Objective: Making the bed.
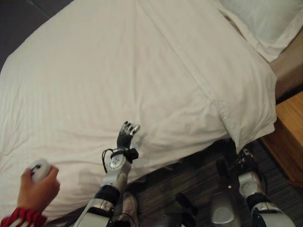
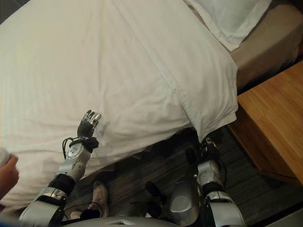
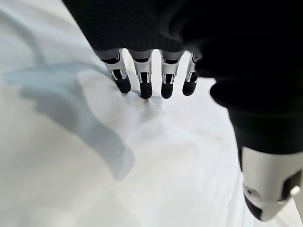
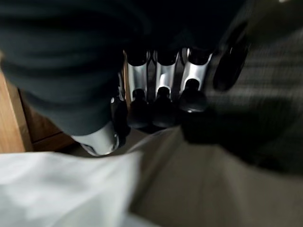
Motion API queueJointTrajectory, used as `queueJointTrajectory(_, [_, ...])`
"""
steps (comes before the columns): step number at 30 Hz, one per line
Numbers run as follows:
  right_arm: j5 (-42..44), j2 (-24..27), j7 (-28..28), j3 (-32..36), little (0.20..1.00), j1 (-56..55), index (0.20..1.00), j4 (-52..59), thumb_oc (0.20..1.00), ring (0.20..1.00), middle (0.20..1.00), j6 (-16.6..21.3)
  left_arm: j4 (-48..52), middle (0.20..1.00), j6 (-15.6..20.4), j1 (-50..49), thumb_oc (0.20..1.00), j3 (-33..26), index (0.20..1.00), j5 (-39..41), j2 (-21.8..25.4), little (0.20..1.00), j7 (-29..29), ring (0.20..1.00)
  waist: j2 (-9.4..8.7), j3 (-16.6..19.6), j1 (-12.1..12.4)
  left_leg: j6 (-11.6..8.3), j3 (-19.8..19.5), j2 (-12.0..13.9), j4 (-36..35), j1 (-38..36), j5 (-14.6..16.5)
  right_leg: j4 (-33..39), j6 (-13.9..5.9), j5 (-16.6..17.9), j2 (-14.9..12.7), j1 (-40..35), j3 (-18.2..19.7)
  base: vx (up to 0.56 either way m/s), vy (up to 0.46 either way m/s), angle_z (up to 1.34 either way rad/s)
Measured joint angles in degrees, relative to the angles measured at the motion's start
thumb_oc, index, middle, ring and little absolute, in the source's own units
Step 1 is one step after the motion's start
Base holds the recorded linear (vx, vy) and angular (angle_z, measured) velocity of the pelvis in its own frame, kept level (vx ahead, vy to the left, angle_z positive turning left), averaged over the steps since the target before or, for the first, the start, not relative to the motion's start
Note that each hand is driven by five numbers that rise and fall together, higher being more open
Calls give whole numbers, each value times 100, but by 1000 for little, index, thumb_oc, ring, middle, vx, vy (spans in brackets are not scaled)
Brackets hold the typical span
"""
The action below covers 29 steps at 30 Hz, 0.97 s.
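Already most of the bed [image 1: 284, 71] is covered: the white duvet [image 1: 118, 71] is spread across the mattress and hangs over the near edge towards the dark floor [image 2: 156, 165]. A long seam or fold is seen running from the far middle down to the near right corner [image 1: 251, 135], where the cloth droops in a loose point. A white pillow [image 1: 265, 23] is laid at the far right, at the head of the bed, with a strip of bare tan mattress beside it.

What is left, by the look of it, is smoothing and squaring. Soft creases are gathered round the near edge where the left robot hand [image 1: 127, 135] is held just above the duvet, and the near right corner is not yet pulled straight or tucked.

The left robot hand is held flat, its fingers [image 3: 142, 82] straight and released, the dark tips just clear of the cloth; nothing is grasped. The right robot hand [image 4: 161, 104] is lowered beside the bed near the hanging corner, close to the wooden bedside table [image 2: 274, 123]; in its wrist view the fingers are seen bent over a fold of white cloth and the tan mattress side, but whether the cloth is pinched cannot be told.

At the near left, a person's hand [image 1: 38, 184] in a red striped sleeve is held over the duvet, wrapped round a small white object [image 1: 40, 169].

The duvet looks thick, soft and faintly striped, lying fairly even over the far part.
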State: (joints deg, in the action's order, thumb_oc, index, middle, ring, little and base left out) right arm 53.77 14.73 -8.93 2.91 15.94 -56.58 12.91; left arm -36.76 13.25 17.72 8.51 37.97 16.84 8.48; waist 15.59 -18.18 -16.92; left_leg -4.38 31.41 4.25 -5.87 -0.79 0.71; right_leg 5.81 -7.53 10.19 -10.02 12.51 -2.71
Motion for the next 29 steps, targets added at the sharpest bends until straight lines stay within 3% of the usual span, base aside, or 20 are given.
queueJointTrajectory(2, [-189,74,-3,5,200,-92,200,17,200,200,200,-28,-6,1000,-2,-33,1000,-64,1000,1,-2,1000,5,1000,-86,2,-52,-8,62,-18,1,-34,16,0,3,12,-7,4,45,-32,-2,-14])
queueJointTrajectory(3, [-945,364,-6,-495,1000,-600,1000,716,1000,1000,1000,-159,378,1000,-7,-265,1000,-254,1000,1,-44,1000,-12,1000,-212,13,-33,-19,90,-24,1,-62,30,-1,-18,34,-5,-6,83,-9,-9,-15])
queueJointTrajectory(5, [-1452,508,-5,-479,1000,-916,1000,1212,1000,1000,1000,-301,504,1000,-10,-390,1000,-306,1000,-1,-108,1000,-12,1000,-445,-3,-26,-20,112,-19,5,-85,27,-4,15,108,21,-6,111,6,-27,-10])
queueJointTrajectory(7, [-2083,755,92,-947,1000,-1492,1000,2278,1000,1000,1000,-294,1009,1000,4,-719,1000,-444,1000,-29,-182,1000,-9,1000,-642,16,-5,-21,108,33,4,-184,26,-4,45,123,68,-114,95,8,-6,-2])
queueJointTrajectory(10, [-3372,770,173,-1606,1000,-1827,1000,2867,1000,1000,1000,-463,1361,1000,-18,-1280,1000,-414,1000,-95,-216,1000,16,1000,-1344,330,72,-54,91,200,4,-543,48,-3,110,35,196,-506,13,3,7,2])
queueJointTrajectory(12, [-3712,797,205,-1720,1000,-1930,1000,3298,1000,1000,1000,-425,1667,1000,-14,-1448,1000,-209,1000,-278,-211,1000,6,1000,-1557,465,167,-62,88,211,7,-634,50,-2,117,23,205,-603,-4,-5,17,7])
queueJointTrajectory(14, [-3917,679,189,-1723,1000,-1774,1000,3334,1000,1000,1000,-396,1685,1000,-26,-1478,1000,-50,1000,-447,-217,1000,6,1000,-1698,675,313,-69,80,198,4,-631,57,-2,106,7,201,-618,-14,-5,10,11])
queueJointTrajectory(17, [-4553,874,178,-1739,1000,-1959,1000,4223,1000,1000,1000,-450,2285,1000,-134,-1853,1000,30,1000,-764,-251,1000,8,1000,-1893,885,357,-92,-181,233,5,-693,83,-2,80,-72,188,-843,-271,12,43,41])
queueJointTrajectory(21, [-4705,836,187,-1707,1000,-2051,1000,4749,1000,1000,1000,-409,2821,1000,-195,-2430,1000,8,1000,-941,-181,1000,-21,1000,-2172,1070,488,-95,-200,293,5,-781,85,-3,85,-119,235,-981,-314,6,62,4])
queueJointTrajectory(24, [-4696,777,192,-1824,1000,-2058,1000,4764,1000,1000,1000,-392,2841,1000,-223,-2484,1000,0,1000,-948,-103,1000,-39,1000,-2254,1125,613,-93,-219,274,6,-786,85,-2,82,-119,213,-985,-322,1,44,-1])
queueJointTrajectory(29, [-4691,678,193,-2174,1000,-1886,1000,4746,1000,1000,1000,-360,2951,1000,-212,-2585,1000,-9,1000,-954,-91,1000,-110,1000,-2229,1130,782,-91,-336,279,5,-739,84,-1,70,-132,191,-1001,-415,26,32,10])
